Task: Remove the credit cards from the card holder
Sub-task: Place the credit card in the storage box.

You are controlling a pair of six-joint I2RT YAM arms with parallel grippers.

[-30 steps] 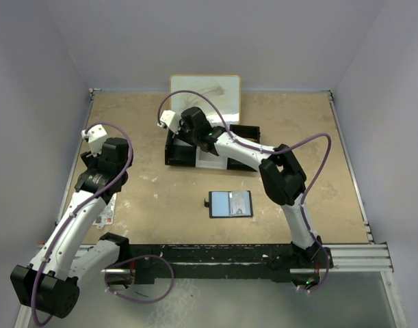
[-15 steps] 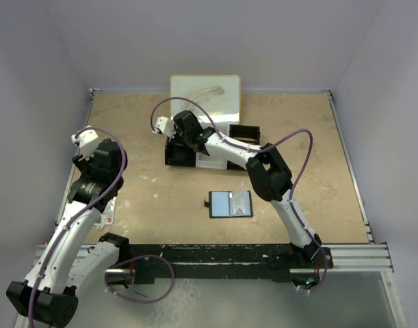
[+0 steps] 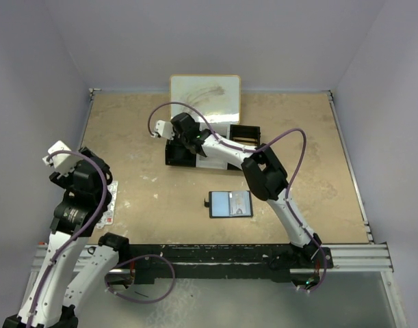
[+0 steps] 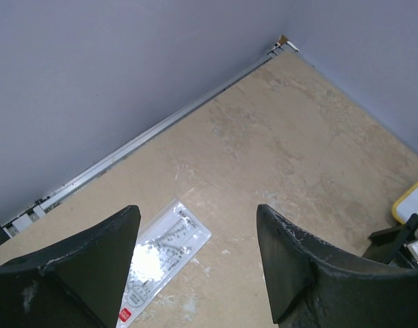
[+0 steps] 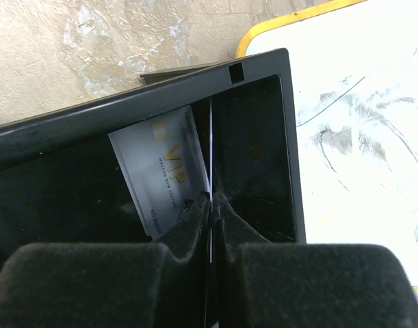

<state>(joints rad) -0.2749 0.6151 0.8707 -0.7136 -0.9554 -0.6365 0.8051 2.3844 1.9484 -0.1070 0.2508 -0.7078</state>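
While inside tray (image 5: 195,76), "VIP" card (image 5: 161,171).

Worn tan table (image 3: 318,157), enclosed by pale grey-violet walls (image 3: 215,34), with a metal rail (image 4: 161,126) along its left edge. At the far edge, centre: whiteboard (image 3: 215,89) with a yellow frame and grey smears, leaning against the far wall. Just near of it, touching its near edge: black-and-white tray (image 3: 176,157). Right of the tray, beside the whiteboard's near right corner: small black open box (image 3: 244,131); whether it joins the tray cannot be told. Near left: printed sheet in clear plastic (image 4: 167,239), flat, glare on its wrap
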